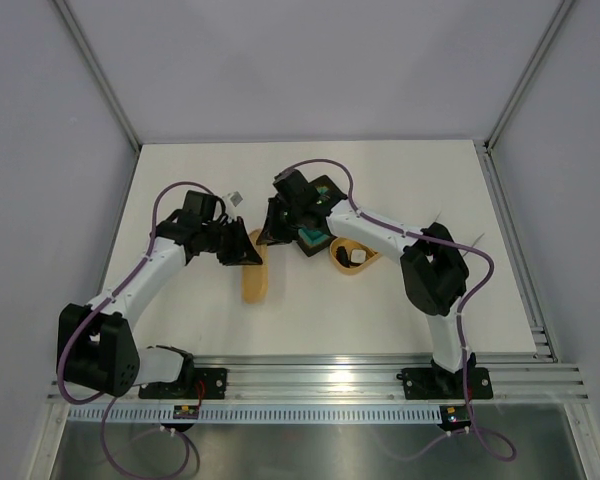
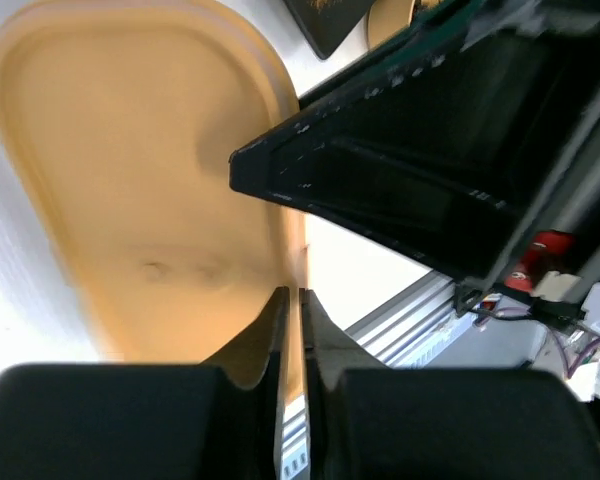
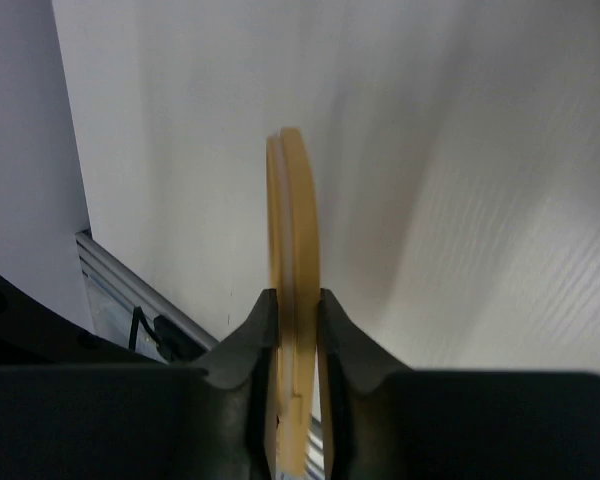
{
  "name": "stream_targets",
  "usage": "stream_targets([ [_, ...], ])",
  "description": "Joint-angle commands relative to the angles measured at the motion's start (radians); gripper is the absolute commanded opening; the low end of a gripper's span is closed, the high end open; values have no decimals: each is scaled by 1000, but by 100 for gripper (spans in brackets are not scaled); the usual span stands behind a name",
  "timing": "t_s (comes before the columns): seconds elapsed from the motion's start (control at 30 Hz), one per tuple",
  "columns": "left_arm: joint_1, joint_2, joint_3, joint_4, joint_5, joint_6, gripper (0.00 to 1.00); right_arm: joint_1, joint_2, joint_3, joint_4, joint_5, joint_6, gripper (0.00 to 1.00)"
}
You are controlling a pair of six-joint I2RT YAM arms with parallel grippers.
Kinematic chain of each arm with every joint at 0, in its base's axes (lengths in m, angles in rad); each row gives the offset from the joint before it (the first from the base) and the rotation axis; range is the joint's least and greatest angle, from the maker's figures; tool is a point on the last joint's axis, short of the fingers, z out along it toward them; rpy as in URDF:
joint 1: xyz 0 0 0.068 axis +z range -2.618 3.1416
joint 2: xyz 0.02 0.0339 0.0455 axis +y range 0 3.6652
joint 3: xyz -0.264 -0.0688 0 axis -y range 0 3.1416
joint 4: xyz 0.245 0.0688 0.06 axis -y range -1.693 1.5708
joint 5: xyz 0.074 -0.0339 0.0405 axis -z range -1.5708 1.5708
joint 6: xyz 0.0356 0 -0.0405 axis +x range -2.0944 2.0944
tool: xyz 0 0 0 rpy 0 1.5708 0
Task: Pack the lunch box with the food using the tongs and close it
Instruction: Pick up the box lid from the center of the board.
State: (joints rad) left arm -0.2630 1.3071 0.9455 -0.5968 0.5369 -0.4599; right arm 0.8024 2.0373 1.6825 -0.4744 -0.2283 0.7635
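The left tool [image 2: 292,298] and the right tool [image 3: 298,300] each clench the thin rim of the yellow-orange lid [image 1: 256,280] near the counter's middle. Uneven pulling could twist it loose, or swing it into the lunch box [image 1: 352,273] nearby, toward the right edge.

Overhead camera sits high behind my bases, looking down on the whole table [image 1: 380,180], lid [image 1: 255,285] small near centre. Left wrist camera looks along my left fingers [image 2: 258,345] from very close, with the lid's [image 2: 120,170] broad face filling its upper left. Right wrist camera, equally close, meets the same lid [image 3: 294,260] edge-on, straight ahead between my right fingers [image 3: 248,335]. All three share it.
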Motion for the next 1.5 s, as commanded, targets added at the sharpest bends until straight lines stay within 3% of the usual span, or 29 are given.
stream_targets([
  [0.0,-2,-57,-2,14,46,30,0,8,-41,20,25,-9,-7,14],
  [0.07,-2,-68,-4,11,49,41,0,6,-63,-3,40,-11,8,0],
  [0.1,-4,-74,-4,6,49,46,0,6,-71,-7,40,1,16,0],
  [0.17,-4,-97,-2,-6,46,58,20,7,-103,-26,40,27,22,0],
  [0.23,-4,-117,-2,-15,38,73,51,6,-139,-43,19,79,28,0],
  [0.27,-5,-135,-1,-27,37,76,74,6,-155,-46,7,102,25,0],
  [0.37,-7,-164,6,-52,12,95,94,-3,-218,-50,-82,219,31,0],
  [0.5,-53,-215,16,-70,-111,121,95,-19,-304,-82,-182,383,82,0],
  [0.67,-211,-252,29,-35,-264,133,99,-29,-361,-61,-295,470,149,0],
  [0.9,-415,-227,70,14,-385,145,99,-29,-379,-50,-320,477,172,0],
  [1.27,-458,-97,113,143,-252,126,97,-31,-394,-49,-320,469,175,0],
  [1.47,-485,-19,164,138,-320,125,91,-29,-399,-50,-317,460,186,0],
])
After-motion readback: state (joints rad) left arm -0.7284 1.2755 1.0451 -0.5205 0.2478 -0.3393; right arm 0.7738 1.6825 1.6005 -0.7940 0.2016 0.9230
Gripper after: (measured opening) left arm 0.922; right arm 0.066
